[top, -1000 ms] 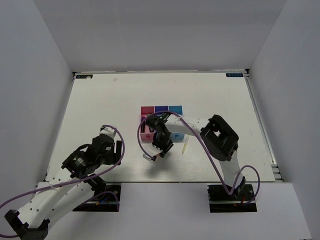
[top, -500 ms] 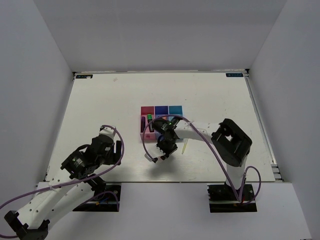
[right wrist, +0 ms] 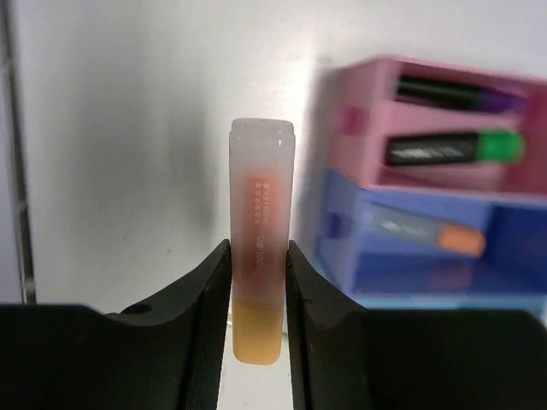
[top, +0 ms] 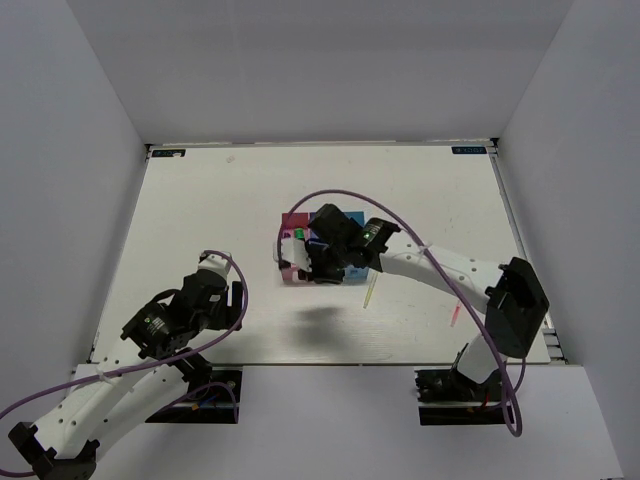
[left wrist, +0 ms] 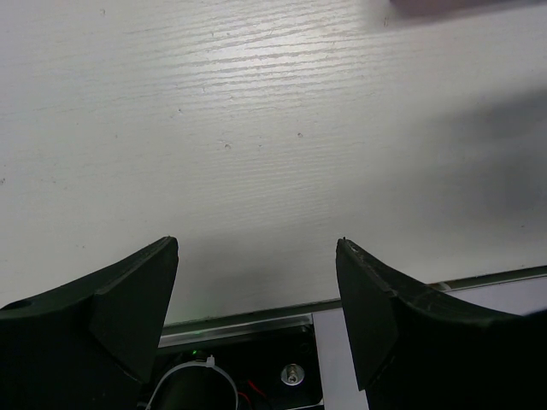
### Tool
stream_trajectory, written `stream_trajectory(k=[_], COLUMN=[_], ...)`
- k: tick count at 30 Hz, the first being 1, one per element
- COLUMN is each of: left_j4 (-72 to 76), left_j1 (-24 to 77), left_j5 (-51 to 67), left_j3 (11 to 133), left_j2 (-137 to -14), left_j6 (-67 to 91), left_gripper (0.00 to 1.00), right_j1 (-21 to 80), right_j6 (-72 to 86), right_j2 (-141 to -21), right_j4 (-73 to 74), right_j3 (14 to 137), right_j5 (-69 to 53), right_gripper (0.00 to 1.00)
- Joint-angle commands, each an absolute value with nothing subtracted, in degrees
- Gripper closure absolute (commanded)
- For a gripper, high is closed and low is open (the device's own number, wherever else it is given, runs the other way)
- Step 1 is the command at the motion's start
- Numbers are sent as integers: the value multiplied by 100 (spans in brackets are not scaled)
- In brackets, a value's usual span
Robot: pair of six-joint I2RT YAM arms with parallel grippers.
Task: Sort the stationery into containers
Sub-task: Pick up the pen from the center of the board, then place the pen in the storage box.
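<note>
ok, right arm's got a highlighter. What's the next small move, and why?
Probably shift the right end effector sideways until the clear highlighter it grips hangs over the blue bin, then release. The other highlighter, also orange-tipped, already lies there. The pink bin holds only markers, and in the wrist view the gripped one is beside the bins, not above them.

Bright, even light; wrist-view backgrounds perhaps soft.

Nothing legible anywhere: only blurred white print on an orange patch of the clear highlighter [right wrist: 261, 224], faint pale lettering along the green-capped marker [right wrist: 453, 149], and unreadable marks on a blue sticker [top: 468, 150] at the far right corner of the table [top: 200, 220].
</note>
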State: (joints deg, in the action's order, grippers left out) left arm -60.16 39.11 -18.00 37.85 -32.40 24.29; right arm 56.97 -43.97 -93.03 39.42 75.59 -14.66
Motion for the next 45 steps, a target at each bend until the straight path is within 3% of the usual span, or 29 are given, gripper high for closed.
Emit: stream_trajectory(k=[1,6,9,17,28,30,34,42,45], left_j4=[-6038,-6047,-6047,-6056,-6038,-6038,-6038,-6047,-6056], left_j1=[3885,3876,3893,3885,3893,3885,3885,3885,3885], left_j5=[-1811,-1837,-1846,-1855,-1828,-1846,-1854,-1855,-1863], left_j3=[3735,3735,3735,3744,3727,3744,3735,3735,3735], left_j2=[-3190,-3190,-3173,-3173,-3182,-3173,-3182,-3208,-3217], left_j6=[2461,2479,2479,2479,2461,2461,2478,2470,2470], left_gripper=[15,15,15,15,15,15,15,15,15], right_j1=[5616,5572,5458,5115,4737,4737,4693,4579,4562], right_j6=[-2360,-701,476,2135,2619,2610,2549,2435,2295], right_j2=[-9114,-9533,-10062,-10775,-10934,-11004,-11039,-10960,-10820], right_j4=[3017,2426,2889,3190,3191,3208,3191,3173,3173], right_j3=[7971,8574,9051,9834,9387,9404,9378,9343,9325], right_j5=[-31,2312,3248,3234,2145,2031,1855,1521,1398], right_gripper=[100,100,100,100,100,87,76,42,41])
